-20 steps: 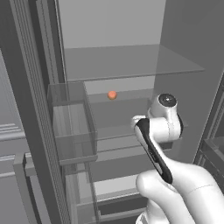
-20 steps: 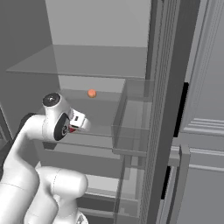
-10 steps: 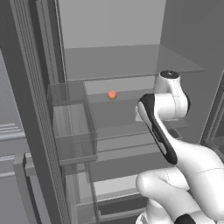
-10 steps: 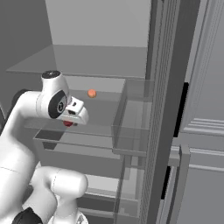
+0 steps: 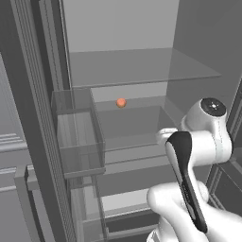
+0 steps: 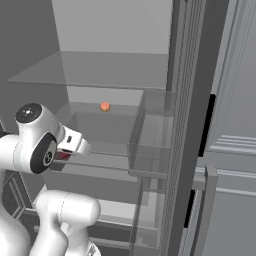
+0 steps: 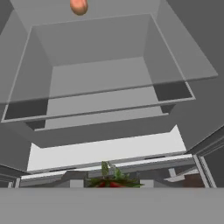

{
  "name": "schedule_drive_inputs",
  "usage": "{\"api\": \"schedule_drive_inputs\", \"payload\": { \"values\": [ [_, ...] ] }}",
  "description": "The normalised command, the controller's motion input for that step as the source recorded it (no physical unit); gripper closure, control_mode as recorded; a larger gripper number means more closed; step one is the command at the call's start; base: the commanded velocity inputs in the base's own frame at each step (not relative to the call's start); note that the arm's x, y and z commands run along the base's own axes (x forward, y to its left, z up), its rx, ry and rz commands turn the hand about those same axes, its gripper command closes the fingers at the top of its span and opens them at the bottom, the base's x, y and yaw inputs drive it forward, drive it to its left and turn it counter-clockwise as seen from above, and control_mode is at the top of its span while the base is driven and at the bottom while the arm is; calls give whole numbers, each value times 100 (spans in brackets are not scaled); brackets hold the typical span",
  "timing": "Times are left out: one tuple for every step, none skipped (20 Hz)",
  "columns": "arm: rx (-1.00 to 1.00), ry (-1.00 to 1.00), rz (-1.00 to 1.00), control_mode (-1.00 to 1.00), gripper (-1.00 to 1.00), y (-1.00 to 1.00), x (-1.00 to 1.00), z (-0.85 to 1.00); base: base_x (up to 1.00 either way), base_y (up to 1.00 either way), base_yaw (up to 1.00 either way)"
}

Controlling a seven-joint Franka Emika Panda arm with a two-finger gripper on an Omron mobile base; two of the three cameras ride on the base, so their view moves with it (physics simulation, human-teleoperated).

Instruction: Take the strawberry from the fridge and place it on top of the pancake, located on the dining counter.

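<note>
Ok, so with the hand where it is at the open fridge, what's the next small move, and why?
Probably draw the shut hand straight back, clear of the tall dark grey fridge. The small red strawberry with green leaves already sits between its tips, so nothing more needs picking. The clear glass shelf lies just ahead, and the small round orange ball on it can stay.

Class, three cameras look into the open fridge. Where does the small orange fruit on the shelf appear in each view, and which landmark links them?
Left base view: orange fruit at mid-width, slightly above mid-height.
Right base view: it sits left of centre, slightly above mid-height.
Hand view: it is at the top edge, left of centre.
Shared landmark: the glass shelf it lies on, near its back.
</note>
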Motion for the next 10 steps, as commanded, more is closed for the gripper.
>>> {"api": "schedule_drive_inputs", "payload": {
  "values": [
    [0,-4,2,-100,100,0,-1,9,0,0,0],
    [0,0,3,-100,100,0,0,0,0,0,0],
    [0,0,0,-100,100,0,0,0,0,0,0],
    [0,0,0,-100,100,0,0,0,0,0,0],
    [0,0,0,-100,100,0,0,0,0,0,0],
    [0,0,0,-100,100,0,0,0,0,0,0],
    [0,0,0,-100,100,0,0,0,0,0,0],
    [0,0,0,-100,100,0,0,0,0,0,0],
    [0,0,0,-100,100,0,0,0,0,0,0],
    [0,0,0,-100,100,0,0,0,0,0,0]
  ]
}}
